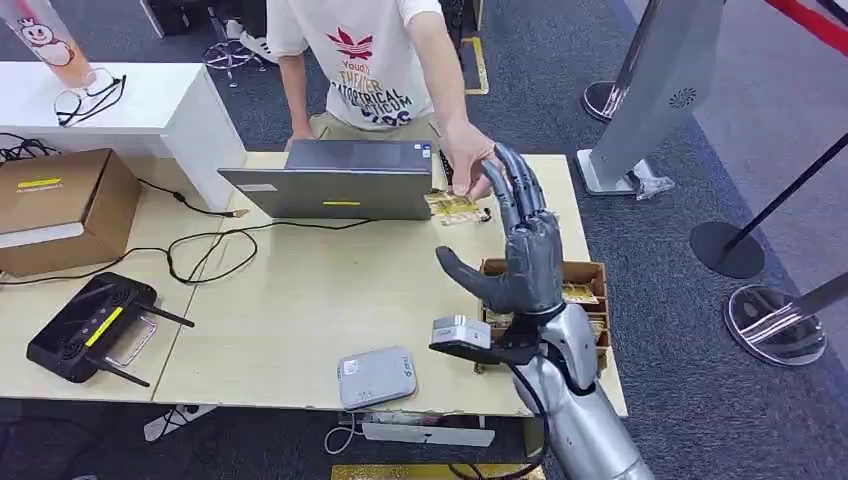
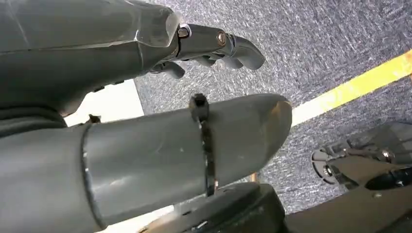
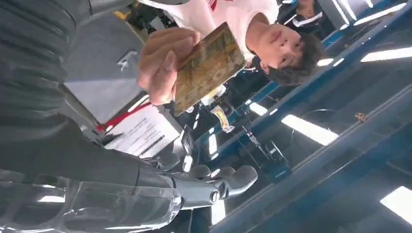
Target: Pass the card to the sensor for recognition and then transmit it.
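Pale wooden table [image 1: 300, 300] on grey carpet. Left to right: one cardboard box [image 1: 60, 205], one black router [image 1: 85, 328], one laptop [image 1: 335, 180], one grey sensor [image 1: 376, 376]. Person's hand [image 1: 468, 155] holds one card [image 1: 452, 207] beside laptop. Right hand [image 1: 520, 250] raised, fingers apart, empty. Left hand [image 2: 209, 46]: fingers extended, empty.

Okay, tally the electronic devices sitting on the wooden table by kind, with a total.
Laptop: 1
Black controller with antennas: 1
Grey card sensor: 1
Total: 3
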Robot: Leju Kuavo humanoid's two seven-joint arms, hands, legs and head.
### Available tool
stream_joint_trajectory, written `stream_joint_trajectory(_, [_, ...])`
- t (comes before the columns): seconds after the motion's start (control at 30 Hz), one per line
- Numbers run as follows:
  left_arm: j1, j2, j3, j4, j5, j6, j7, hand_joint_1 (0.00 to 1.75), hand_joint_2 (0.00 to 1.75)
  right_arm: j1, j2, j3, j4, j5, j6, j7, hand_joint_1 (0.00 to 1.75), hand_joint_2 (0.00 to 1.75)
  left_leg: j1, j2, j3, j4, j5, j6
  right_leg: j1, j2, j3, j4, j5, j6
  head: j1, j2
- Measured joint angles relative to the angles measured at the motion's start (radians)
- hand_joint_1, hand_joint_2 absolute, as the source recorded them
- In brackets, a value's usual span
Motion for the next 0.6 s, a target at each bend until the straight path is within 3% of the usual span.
stream_joint_trajectory(0.37, [0.001,0.003,-0.002,0.000,0.008,0.000,0.001,0.00,0.00,-0.048,-0.015,0.027,0.098,-0.027,-0.032,-0.013,0.05,1.75,0.000,0.000,0.000,0.000,0.000,0.000,0.000,0.000,0.000,0.000,0.000,0.000,0.000,0.000])
stream_joint_trajectory(0.43, [0.001,0.004,-0.006,0.000,0.008,0.000,0.001,0.00,0.00,-0.052,-0.017,0.029,0.107,-0.028,-0.034,-0.013,0.33,1.75,0.000,0.000,0.000,0.000,0.000,0.000,0.000,0.000,0.000,0.000,0.000,0.000,0.000,0.000])
stream_joint_trajectory(0.5, [0.001,0.004,-0.008,0.000,0.009,0.000,0.001,0.00,0.00,-0.054,-0.018,0.032,0.115,-0.029,-0.035,-0.013,0.51,1.75,0.000,0.000,0.000,0.000,0.000,0.000,0.000,0.000,0.000,0.000,0.000,0.000,0.000,0.000])
stream_joint_trajectory(0.6, [0.003,0.006,-0.009,0.000,0.016,0.002,0.001,0.00,0.00,-0.058,-0.019,0.040,0.125,-0.045,-0.040,-0.017,1.01,1.75,0.000,0.000,0.000,0.000,0.000,0.000,0.000,0.000,0.000,0.000,0.000,0.000,0.000,0.000])
